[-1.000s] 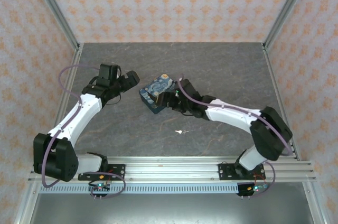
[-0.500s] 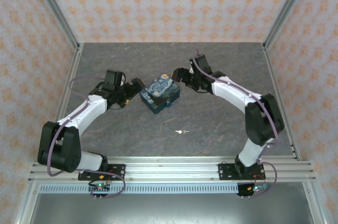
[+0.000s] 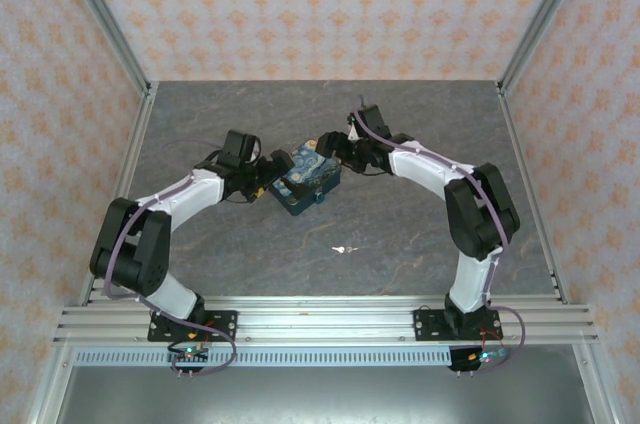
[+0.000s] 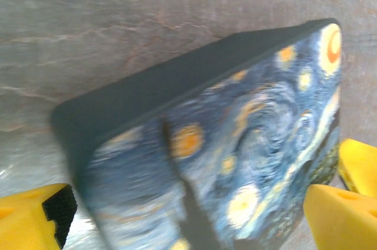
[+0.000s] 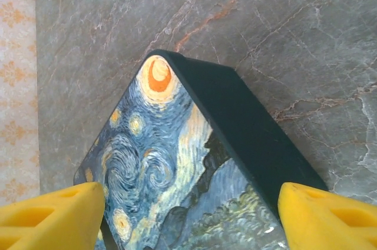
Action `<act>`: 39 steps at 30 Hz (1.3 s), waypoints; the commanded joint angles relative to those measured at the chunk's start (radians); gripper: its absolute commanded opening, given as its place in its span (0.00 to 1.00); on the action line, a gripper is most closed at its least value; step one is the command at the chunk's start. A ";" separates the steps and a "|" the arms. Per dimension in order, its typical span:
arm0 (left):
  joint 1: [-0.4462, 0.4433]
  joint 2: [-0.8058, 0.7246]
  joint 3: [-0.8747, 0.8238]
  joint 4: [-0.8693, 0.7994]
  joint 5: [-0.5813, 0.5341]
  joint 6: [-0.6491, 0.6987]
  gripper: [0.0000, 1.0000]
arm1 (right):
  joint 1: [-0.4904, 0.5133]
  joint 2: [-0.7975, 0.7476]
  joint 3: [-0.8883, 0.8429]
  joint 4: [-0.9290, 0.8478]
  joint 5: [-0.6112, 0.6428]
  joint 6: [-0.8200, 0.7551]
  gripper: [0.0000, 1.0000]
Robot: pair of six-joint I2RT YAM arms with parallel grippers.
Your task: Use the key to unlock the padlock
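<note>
Bracing the box point(image 3: 300, 176) looks like the step in hand, so here's my take. The left gripper point(image 3: 262, 178) has its jaws fully released, one yellow finger point(image 4: 32, 217) either side of the painted lid's near corner. The right gripper point(image 3: 326, 151) sits at the far corner with its jaws spread around it too. From the right wrist view I honestly can't tell if its pads are pressing on the box or just flanking it.

The padlock point(image 3: 320, 196) is that little dark nub on the box's near-right edge. The key point(image 3: 343, 248) lies flat on the table point(image 3: 420, 124), well apart from the box and closer to the arm bases, with nothing touching it.

My advice:
- Only one arm needs to hold. Clamp across flat sides, not a corner, or the box will probably twist out.
- Squeeze gently and keep the box flat on the table.
- Leave the padlock side uncovered and facing the key.
- Free the other arm for the key. It's thin and lies flat, so I'd expect a fiddly pickup.
</note>
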 commanded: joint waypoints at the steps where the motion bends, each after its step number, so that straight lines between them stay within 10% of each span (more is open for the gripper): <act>1: -0.029 0.050 0.084 0.042 0.034 -0.001 1.00 | 0.007 -0.070 -0.078 0.047 -0.033 0.026 0.78; 16: -0.083 0.230 0.317 0.014 0.026 0.046 1.00 | -0.031 -0.308 -0.397 0.193 0.073 0.135 0.79; 30: 0.050 -0.066 -0.015 0.165 0.267 0.191 1.00 | -0.086 -0.486 -0.538 0.120 0.048 0.150 0.77; 39: 0.041 -0.161 -0.156 0.235 0.275 0.134 1.00 | 0.079 -0.480 -0.550 0.146 0.065 0.225 0.73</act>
